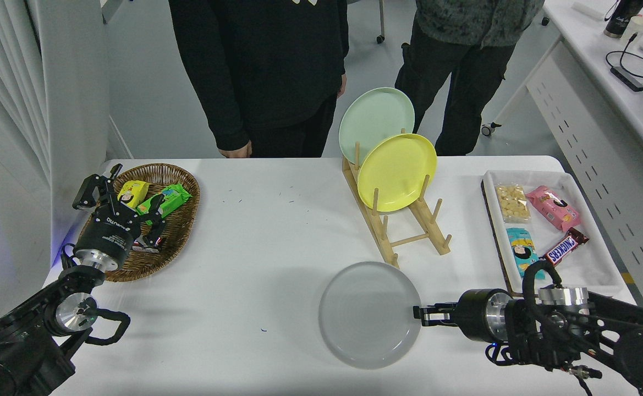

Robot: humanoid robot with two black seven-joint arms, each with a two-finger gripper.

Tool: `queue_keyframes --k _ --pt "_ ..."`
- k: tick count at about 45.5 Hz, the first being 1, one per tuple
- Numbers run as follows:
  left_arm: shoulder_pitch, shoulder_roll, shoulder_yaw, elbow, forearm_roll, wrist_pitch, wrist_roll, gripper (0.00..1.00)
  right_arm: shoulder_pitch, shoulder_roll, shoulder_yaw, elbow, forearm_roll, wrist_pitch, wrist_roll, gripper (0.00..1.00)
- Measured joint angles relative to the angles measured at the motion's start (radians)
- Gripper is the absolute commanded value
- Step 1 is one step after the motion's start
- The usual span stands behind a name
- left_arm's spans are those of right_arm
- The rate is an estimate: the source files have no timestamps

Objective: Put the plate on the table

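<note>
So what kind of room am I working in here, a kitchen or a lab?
Most likely a lab or office test space, not a kitchen: a plain white table set with a plate rack and snack tray, a side desk with cables and cups, and two people standing watching.

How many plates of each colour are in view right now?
Grey: 1, the plate low over the table, its rim at the right end effector
Yellow: 1, the yellow plate in the wooden rack
Pale green: 1, the green plate behind it
Total: 3
</note>
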Motion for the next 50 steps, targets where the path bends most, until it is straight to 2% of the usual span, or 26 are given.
queue_keyframes --k 22,50 --pt "0.0 0.0 0.0 0.0 0.0 0.0 0.0 0.98 -0.204 0.094 0.17 -0.001 -0.009 -0.013 0.01 0.0" --pt "0.0 0.0 0.001 0.0 0.001 0.0 0.0 0.98 -0.221 0.211 0.196 -0.113 -0.059 -0.016 0.011 0.0"
